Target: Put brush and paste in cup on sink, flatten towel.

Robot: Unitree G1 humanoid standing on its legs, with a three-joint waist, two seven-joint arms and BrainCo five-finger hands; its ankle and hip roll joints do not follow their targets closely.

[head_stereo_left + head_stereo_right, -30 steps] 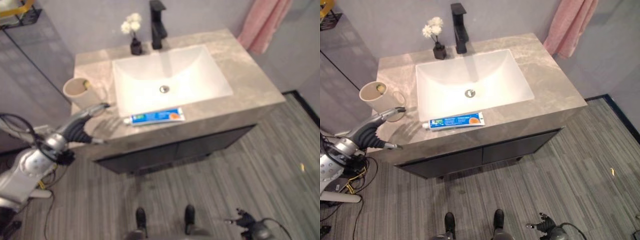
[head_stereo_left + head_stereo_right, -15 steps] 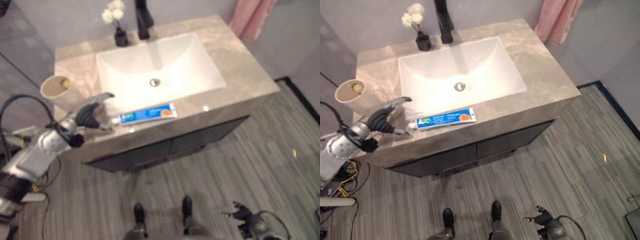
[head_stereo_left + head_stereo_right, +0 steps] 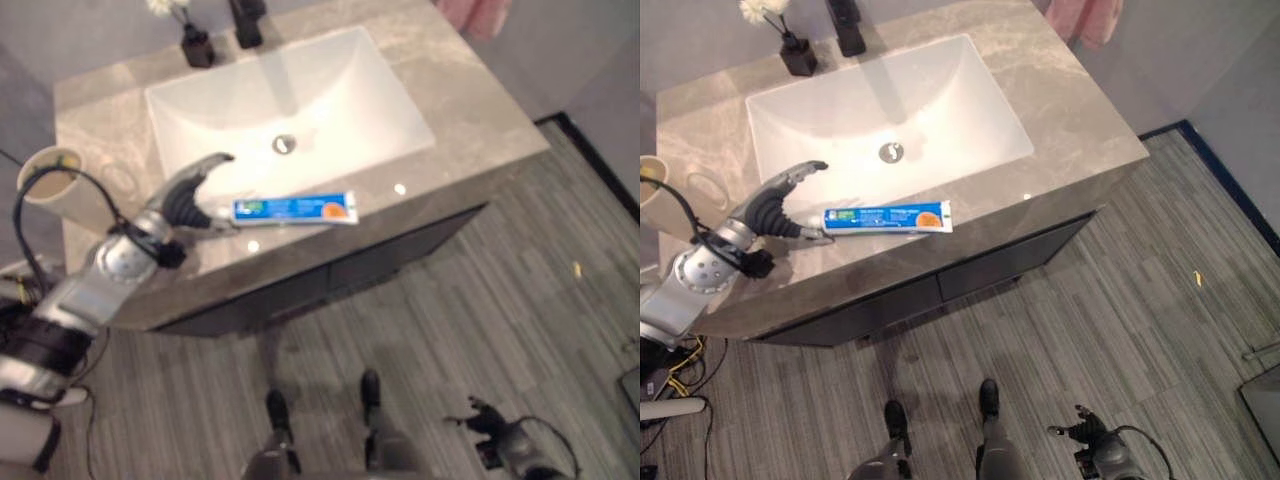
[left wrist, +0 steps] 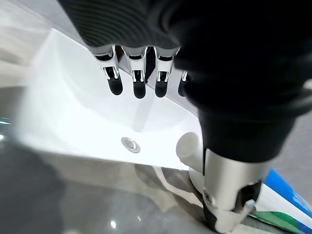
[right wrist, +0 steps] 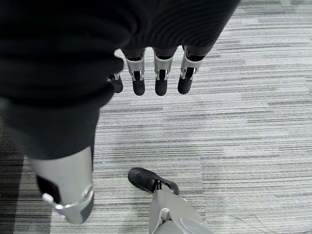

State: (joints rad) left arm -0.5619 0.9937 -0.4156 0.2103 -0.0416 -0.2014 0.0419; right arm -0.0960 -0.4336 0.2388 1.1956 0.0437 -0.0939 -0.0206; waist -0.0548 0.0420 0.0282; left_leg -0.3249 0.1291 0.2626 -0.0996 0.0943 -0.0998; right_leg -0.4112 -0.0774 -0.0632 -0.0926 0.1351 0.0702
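Note:
A blue and white toothpaste tube (image 3: 295, 209) lies flat on the grey stone counter (image 3: 470, 120), along the front rim of the white basin (image 3: 330, 90). My left hand (image 3: 183, 198) is open at the tube's white cap end (image 4: 189, 146), its fingers (image 4: 139, 80) arched over the basin's edge and its thumb (image 4: 228, 192) down beside the tube (image 4: 280, 202). A beige cup (image 3: 48, 178) stands at the counter's far left, behind the left arm. The pink towel (image 3: 1085, 14) hangs at the back right. My right hand (image 5: 161, 73) hangs open over the floor.
A black faucet (image 3: 245, 18) and a small dark vase of white flowers (image 3: 192, 42) stand behind the basin. The basin has a metal drain (image 3: 890, 152). Dark cabinet fronts (image 3: 990, 270) sit under the counter, with grey striped flooring (image 3: 1120, 330) in front.
The camera has shifted. My left hand has moved away from the cup, rightward along the counter's front, to the toothpaste's cap end. The tube has shifted a little rightward and turned.

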